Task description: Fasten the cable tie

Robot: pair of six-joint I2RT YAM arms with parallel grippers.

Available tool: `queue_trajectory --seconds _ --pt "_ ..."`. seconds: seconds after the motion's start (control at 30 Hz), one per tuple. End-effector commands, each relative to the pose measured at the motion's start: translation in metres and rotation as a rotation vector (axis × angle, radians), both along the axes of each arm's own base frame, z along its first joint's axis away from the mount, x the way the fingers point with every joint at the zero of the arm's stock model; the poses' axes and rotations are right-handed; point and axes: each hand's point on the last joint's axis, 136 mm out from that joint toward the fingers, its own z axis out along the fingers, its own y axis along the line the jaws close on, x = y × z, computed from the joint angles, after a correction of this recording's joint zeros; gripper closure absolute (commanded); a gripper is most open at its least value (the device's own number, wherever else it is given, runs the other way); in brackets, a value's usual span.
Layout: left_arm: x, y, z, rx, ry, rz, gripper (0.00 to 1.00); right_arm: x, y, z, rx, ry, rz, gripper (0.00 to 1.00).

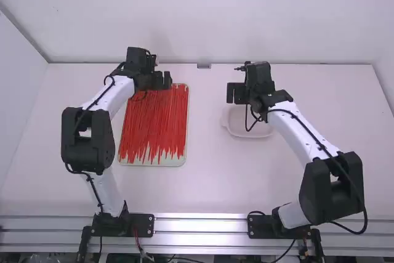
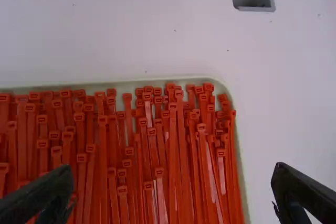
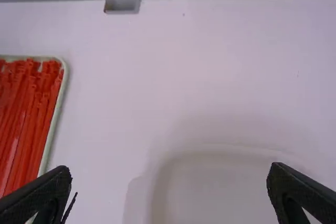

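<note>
At the tray's far end: we see the left end effector [image 2: 172,187] hovering just above the cable ties [image 1: 155,124], spread wide and holding nothing.
Ties' lie: a loose pile filling the tray [image 1: 151,163], long axes running toward and away from the arms' bases, heads at the far end.
Nearer arm: we judge the left; the right end effector [image 3: 169,182] hangs released over a white dish [image 1: 245,131].
Surface: plain white bench [image 1: 258,177], white walls behind.
</note>
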Motion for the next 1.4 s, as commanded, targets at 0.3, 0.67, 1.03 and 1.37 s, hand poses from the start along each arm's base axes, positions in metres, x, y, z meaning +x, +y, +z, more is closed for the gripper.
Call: queue_trajectory --seconds 0.3,0.67,1.03,1.37 --pt "0.005 0.002 -0.055 0.053 0.098 0.069 0.36 -0.009 0.017 -0.004 -0.015 0.041 0.053 0.01" --pt "-0.004 -0.019 -0.083 0.069 0.155 0.028 0.53 -0.013 0.025 -0.005 -0.024 0.045 0.077 0.0" --pt "-0.009 -0.012 -0.099 0.097 0.196 0.044 0.69 -0.015 0.024 -0.006 -0.023 0.057 0.076 0.0" --pt "-0.007 -0.01 -0.098 0.096 0.189 0.049 0.81 -0.016 0.024 -0.007 -0.024 0.061 0.076 0.01"
